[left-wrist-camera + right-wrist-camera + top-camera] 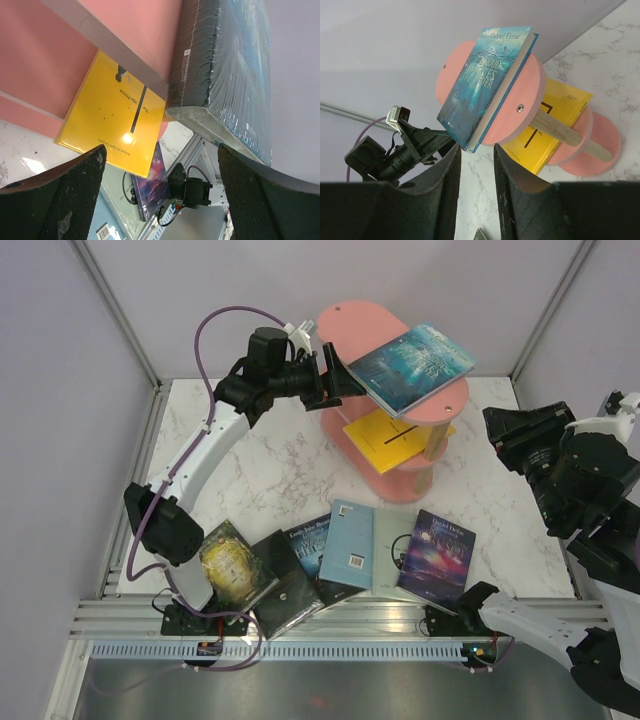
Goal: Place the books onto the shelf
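Note:
The pink shelf [352, 325] stands at the back of the table. A teal-blue book [412, 365] lies flat on its top board, overhanging the edge, and a yellow book [398, 435] lies on the middle board. My left gripper [335, 380] hangs open just left of the teal-blue book [225, 75], whose wrapped corner sits ahead of the spread fingers [75, 195], not between them. Several books lie near the front edge: green-gold circle [232, 565], dark grey [285, 585], pale blue [350, 545], purple galaxy [437, 552]. My right gripper [476, 147] faces the shelf [517, 95] from the right, fingers narrowly apart, holding nothing.
Grey walls close the table at the back and sides. The right arm [565, 465] is raised at the right edge. A metal rail [330, 625] with both arm bases runs along the front. Bare marble [260, 470] lies between the shelf and the row of books.

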`<control>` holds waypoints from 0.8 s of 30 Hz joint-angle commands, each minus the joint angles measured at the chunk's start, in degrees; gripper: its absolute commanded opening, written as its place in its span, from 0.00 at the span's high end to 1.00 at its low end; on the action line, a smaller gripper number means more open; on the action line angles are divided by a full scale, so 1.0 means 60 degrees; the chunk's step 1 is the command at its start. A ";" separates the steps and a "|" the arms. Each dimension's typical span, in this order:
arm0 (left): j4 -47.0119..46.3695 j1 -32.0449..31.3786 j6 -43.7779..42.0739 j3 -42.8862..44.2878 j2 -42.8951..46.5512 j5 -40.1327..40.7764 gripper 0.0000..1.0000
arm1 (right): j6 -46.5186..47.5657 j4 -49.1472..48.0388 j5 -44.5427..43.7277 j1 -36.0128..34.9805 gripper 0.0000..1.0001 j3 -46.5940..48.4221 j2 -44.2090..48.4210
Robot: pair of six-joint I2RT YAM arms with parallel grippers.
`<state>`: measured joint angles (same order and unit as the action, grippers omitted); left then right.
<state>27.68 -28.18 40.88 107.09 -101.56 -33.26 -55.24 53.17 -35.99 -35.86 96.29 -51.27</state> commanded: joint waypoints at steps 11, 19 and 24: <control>0.0088 0.1079 -0.0748 -0.4143 0.3974 0.0328 0.00 | 0.0683 0.0527 0.1661 -0.0030 0.51 -0.0988 0.0003; -0.0584 0.0992 -0.0106 -0.9768 0.6697 -0.0417 0.00 | -0.0619 0.1988 0.2190 -0.0030 0.02 -0.3801 0.1512; -0.1287 0.0261 0.0202 -1.1298 0.6937 -0.0654 0.01 | -0.1455 0.2740 0.2685 -0.0015 0.02 -0.5787 0.2186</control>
<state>25.15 -24.32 40.49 41.19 -61.71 -33.82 -59.33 64.42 -22.81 -35.88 67.44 -39.59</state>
